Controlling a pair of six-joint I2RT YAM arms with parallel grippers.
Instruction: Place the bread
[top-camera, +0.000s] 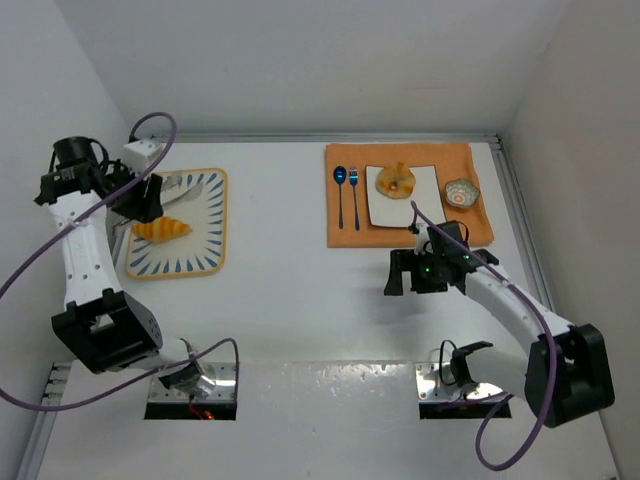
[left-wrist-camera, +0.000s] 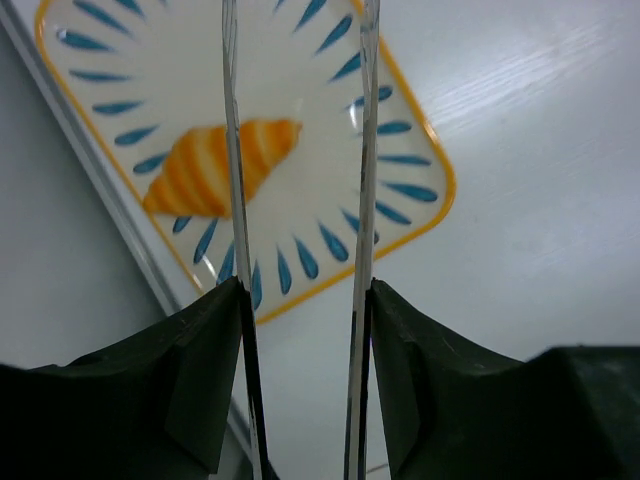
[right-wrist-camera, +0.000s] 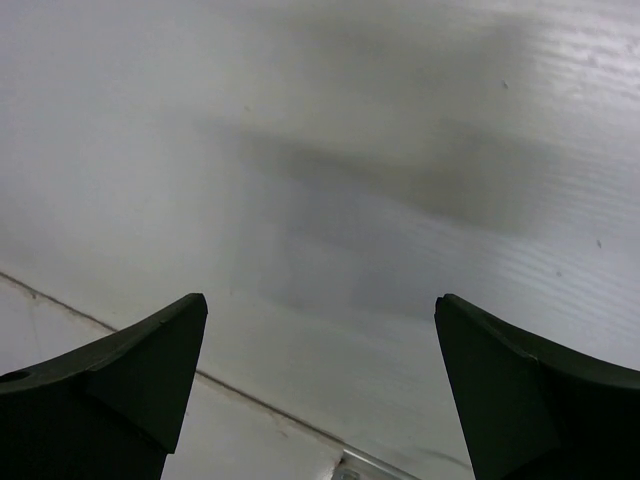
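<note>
My left gripper (top-camera: 140, 200) is clamped on a pair of thin tongs (left-wrist-camera: 362, 150). Their two blades run out along the inner faces of my fingers with a gap between them, so the tongs themselves are not squeezed shut. The croissant (left-wrist-camera: 220, 165) lies loose on the blue-patterned tray (top-camera: 205, 250) at the left side of the table. In the wrist view the left blade crosses it, so it is not centred between the blades, and I cannot tell how high the tips hang above it. My right gripper (top-camera: 408, 272) is spread wide over bare table, holding nothing. I take the white plate (top-camera: 425, 190) on the orange mat (top-camera: 470, 220) to be the drop spot, well away across the table, and it already carries some food. If I close from this offset, I expect one blade to land on the crust and shove the croissant sideways instead of pinching it. Thin smooth blades on a curved pastry may also let it roll or slip out during the long carry. Squeezing hard to prevent that could crush it or twist the tongs in my fingers.
</note>
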